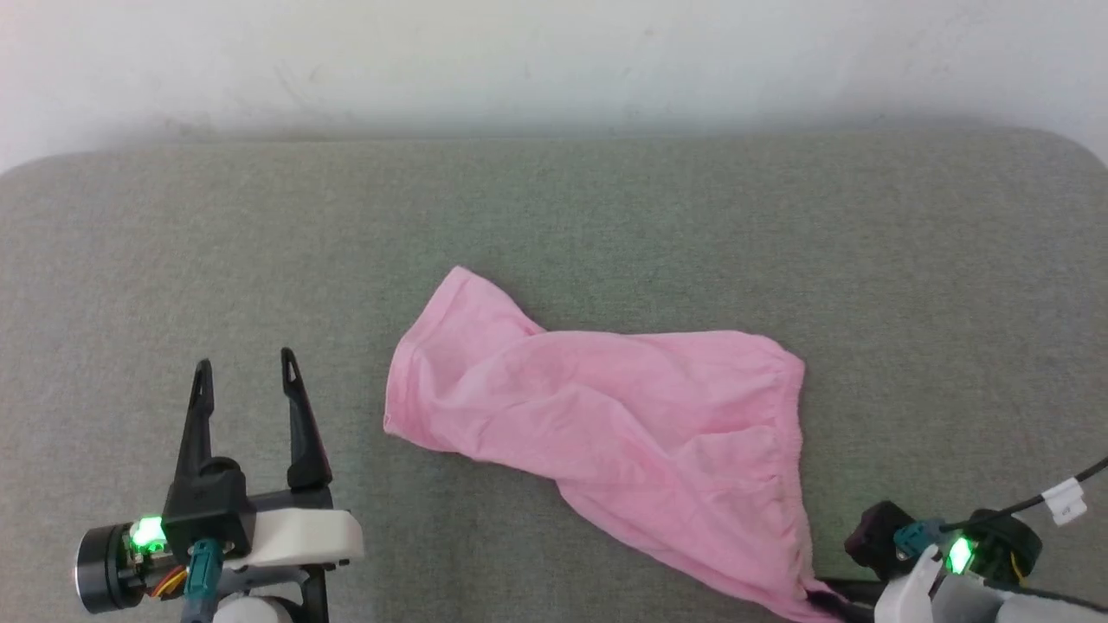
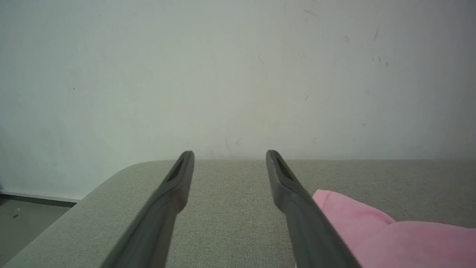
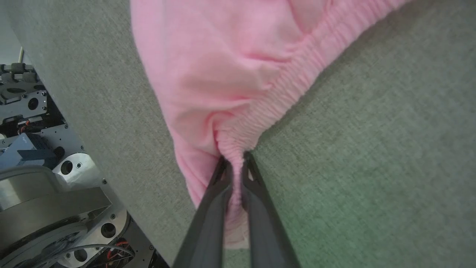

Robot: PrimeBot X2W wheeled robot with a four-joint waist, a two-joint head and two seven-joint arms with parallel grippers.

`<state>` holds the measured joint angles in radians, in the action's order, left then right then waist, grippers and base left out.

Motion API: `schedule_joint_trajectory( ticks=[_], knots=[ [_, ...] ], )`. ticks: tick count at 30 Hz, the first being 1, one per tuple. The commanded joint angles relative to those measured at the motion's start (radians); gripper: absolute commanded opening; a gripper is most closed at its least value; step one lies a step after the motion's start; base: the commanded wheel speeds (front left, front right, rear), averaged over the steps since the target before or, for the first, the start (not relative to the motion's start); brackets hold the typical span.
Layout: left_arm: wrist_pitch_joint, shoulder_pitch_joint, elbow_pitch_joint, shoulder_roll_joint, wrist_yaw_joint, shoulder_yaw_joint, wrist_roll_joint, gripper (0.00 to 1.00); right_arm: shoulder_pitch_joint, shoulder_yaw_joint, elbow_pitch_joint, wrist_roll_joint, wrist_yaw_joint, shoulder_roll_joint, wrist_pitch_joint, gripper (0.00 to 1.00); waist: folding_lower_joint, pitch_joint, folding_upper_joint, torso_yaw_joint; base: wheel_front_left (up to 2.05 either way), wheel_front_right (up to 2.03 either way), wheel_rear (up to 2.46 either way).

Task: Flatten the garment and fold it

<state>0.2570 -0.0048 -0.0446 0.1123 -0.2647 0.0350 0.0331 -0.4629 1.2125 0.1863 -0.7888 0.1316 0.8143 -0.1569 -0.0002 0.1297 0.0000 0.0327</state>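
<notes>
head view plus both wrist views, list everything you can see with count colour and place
garment: one, light pink, crumpled on the cushion, centre to right
waistband: one, pink gathered elastic, along the garment's right edge
cushion: one, grey-green fabric, under the garment
wall: one, off-white, scuffed, behind the cushion
floor: one patch, dark grey, past the cushion's left end
cable tag: one, white, on a black cable by the right wrist
robot base: one, silver and grey metal, beside the cushion's near edge
left pincer: one, dark, open over bare cushion left of the garment
right pincer: one, dark, shut on the waistband's near corner
</notes>
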Motion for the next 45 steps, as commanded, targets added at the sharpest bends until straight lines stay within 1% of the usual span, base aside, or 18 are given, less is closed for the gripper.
schedule_joint_trajectory(
  ticks=[1, 3, 4, 5, 6, 9, 12, 15, 18, 21, 23, 25, 28, 31, 34, 36, 40, 45],
  knots=[
    [0.005, 0.01, 0.005, 0.0, 0.008, -0.003, -0.01, 1.0, 0.047, -0.008, 0.02, 0.01, -0.001, -0.018, -0.006, 0.0, 0.0002, -0.013, 0.0, -0.013, 0.0, 0.0, 0.0],
    [0.005, 0.014, 0.013, 0.004, 0.013, -0.008, -0.011, 1.0, 0.09, -0.042, 0.035, 0.022, -0.001, -0.042, 0.003, 0.0, 0.0002, -0.02, 0.0, -0.018, 0.0, 0.0, 0.0],
    [0.005, 0.018, 0.016, 0.006, 0.015, -0.009, -0.013, 1.0, 0.109, -0.068, 0.038, 0.023, -0.001, -0.055, 0.014, 0.13, 0.0002, -0.026, 0.0, -0.021, 0.0, 0.0, 0.0],
    [0.005, 0.021, 0.016, 0.009, 0.017, -0.008, -0.016, 1.0, 0.123, -0.099, 0.041, 0.028, -0.001, -0.066, 0.029, 0.66, 0.0002, -0.033, 0.0, -0.023, 0.0, 0.0, 0.0],
    [0.005, 0.022, 0.017, 0.016, 0.02, -0.01, -0.019, 1.0, 0.135, -0.131, 0.042, 0.039, -0.001, -0.074, 0.044, 1.0, 0.0002, -0.04, 0.0, -0.026, 0.0, 0.0, 0.0],
    [0.005, 0.007, 0.03, 0.049, 0.044, -0.013, -0.024, 1.0, 0.168, -0.254, 0.033, 0.1, -0.001, -0.083, 0.093, 1.0, 0.0002, -0.061, 0.0, -0.031, 0.0, 0.0, 0.0],
    [0.005, -0.03, 0.045, 0.092, 0.076, -0.006, -0.036, 1.0, 0.221, -0.394, -0.021, 0.157, -0.001, -0.095, 0.124, 1.0, 0.0002, -0.08, 0.0, -0.038, 0.0, 0.0, 0.0],
    [0.005, -0.092, 0.083, 0.141, 0.125, 0.002, -0.034, 1.0, 0.279, -0.547, -0.095, 0.226, -0.001, -0.115, 0.141, 1.0, 0.0002, -0.089, 0.0, -0.046, 0.0, 0.0, 0.0],
    [0.003, -0.191, 0.156, 0.196, 0.195, 0.014, -0.026, 1.0, 0.342, -0.724, -0.184, 0.297, -0.001, -0.19, 0.185, 1.0, 0.0002, -0.091, 0.0, -0.054, 0.0, 0.0, 0.0],
    [-0.038, -0.314, 0.232, 0.239, 0.266, 0.043, -0.027, 1.0, 0.4, -0.857, -0.242, 0.4, -0.001, -0.27, 0.231, 1.0, 0.0002, -0.082, 0.0, -0.062, 0.0, 0.0, 0.0],
    [-0.087, -0.396, 0.28, 0.247, 0.313, 0.062, -0.012, 1.0, 0.428, -0.922, -0.272, 0.462, -0.001, -0.334, 0.272, 1.0, 0.0002, -0.072, 0.0, -0.068, 0.0, 0.0, 0.0],
    [-0.149, -0.475, 0.332, 0.255, 0.351, 0.087, 0.007, 1.0, 0.446, -0.986, -0.29, 0.51, -0.001, -0.405, 0.323, 1.0, 0.0002, -0.06, 0.0, -0.076, 0.0, 0.0, 0.0],
    [-0.253, -0.579, 0.411, 0.262, 0.384, 0.146, 0.044, 1.0, 0.457, -1.055, -0.307, 0.578, -0.001, -0.499, 0.375, 1.0, 0.0002, -0.035, 0.0, -0.091, 0.0, 0.0, 0.0],
    [-0.353, -0.678, 0.484, 0.274, 0.394, 0.227, 0.097, 1.0, 0.459, -1.102, -0.326, 0.637, -0.001, -0.582, 0.404, 1.0, 0.0002, -0.007, 0.0, -0.107, 0.0, 0.0, 0.0],
    [-0.472, -0.757, 0.551, 0.292, 0.395, 0.363, 0.211, 1.0, 0.453, -1.133, -0.354, 0.681, -0.001, -0.647, 0.416, 1.0, 0.0002, 0.023, 0.0, -0.126, 0.0, 0.0, 0.0],
    [-0.555, -0.807, 0.583, 0.312, 0.395, 0.442, 0.3, 1.0, 0.441, -1.152, -0.395, 0.697, -0.001, -0.686, 0.418, 1.0, 0.0002, 0.045, 0.0, -0.14, 0.0, 0.0, 0.0],
    [-0.718, -0.891, 0.615, 0.367, 0.395, 0.58, 0.457, 1.0, 0.43, -1.162, -0.444, 0.711, -0.001, -0.72, 0.418, 1.0, 0.0002, 0.089, 0.0, -0.171, 0.0, 0.0, 0.0],
    [-0.875, -0.975, 0.622, 0.429, 0.395, 0.733, 0.578, 1.0, 0.41, -1.147, -0.459, 0.716, -0.001, -0.735, 0.418, 1.0, 0.0002, 0.143, 0.0, -0.204, 0.0, 0.0, 0.0]
  ],
)
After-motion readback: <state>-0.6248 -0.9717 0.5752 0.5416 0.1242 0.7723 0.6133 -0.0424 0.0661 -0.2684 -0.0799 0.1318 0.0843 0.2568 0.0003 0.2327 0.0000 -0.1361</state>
